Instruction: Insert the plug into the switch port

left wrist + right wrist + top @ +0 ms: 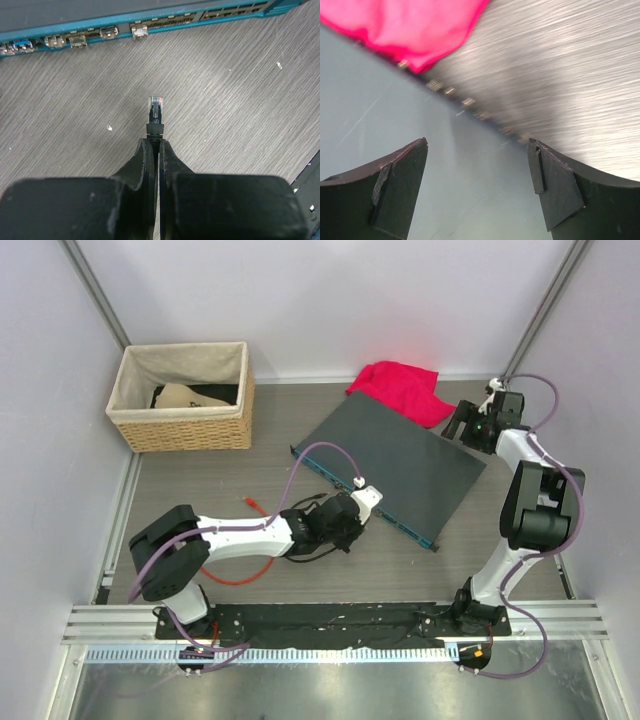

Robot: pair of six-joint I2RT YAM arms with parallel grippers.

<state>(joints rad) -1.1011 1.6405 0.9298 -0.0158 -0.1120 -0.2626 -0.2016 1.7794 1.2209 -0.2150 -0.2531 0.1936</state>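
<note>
The left claw (155,146) is clamped together on the boot of the plug (156,107), whose clear tip sticks out ahead of the fingertips. In the left wrist view the plug's long axis points to 12 o'clock, straight at the teal front face (100,22) of the switch (400,455). That face runs across the top of the view and rises a little towards 2 o'clock, so the plug looks slightly off square to it. The row of switch ports (139,31) lies at 11 to 12 o'clock from the plug tip, apart from it, with only bare table (225,110) between and nothing standing in the way. Whether any socket is already filled is too small to tell. From above, the left claw sits close to the face, which lies at about 1 o'clock from it, so the left arm is much the nearer one and the coming move is probably a short push along the plug's own axis after a small turn. The right claw (477,165) has its jaws wide apart and holds nothing. It hangs over the switch's far right corner, beside a red cloth (400,388). A woven basket (185,400) stands at 10 o'clock on the table, well clear, and a red cable (228,578) trails beneath the left arm.
</note>
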